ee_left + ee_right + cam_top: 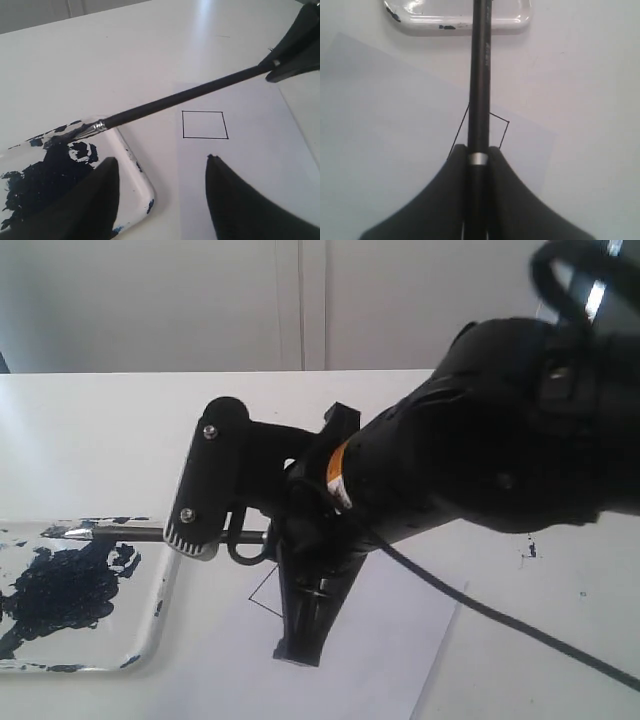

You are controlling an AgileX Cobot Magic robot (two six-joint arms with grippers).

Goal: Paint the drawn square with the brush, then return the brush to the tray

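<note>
My right gripper (478,150) is shut on the brush (175,102), a long black stick that runs out past the fingertips toward the tray (135,170). The dark bristle end (58,532) lies over the tray's navy paint blotches; whether it touches them I cannot tell. The drawn square (204,125) is a thin black outline with a white inside, on the white paper (250,165) right under the held brush. The stick hides part of the square (500,131) in the right wrist view. My left gripper (160,159) hangs open and holds nothing, over the tray's corner and the paper's edge.
The right arm's black bracket (210,480) juts toward the tray and hides part of the brush in the exterior view. A black cable (500,620) trails from that arm across the paper (400,640). Small paint specks (530,548) dot the white table.
</note>
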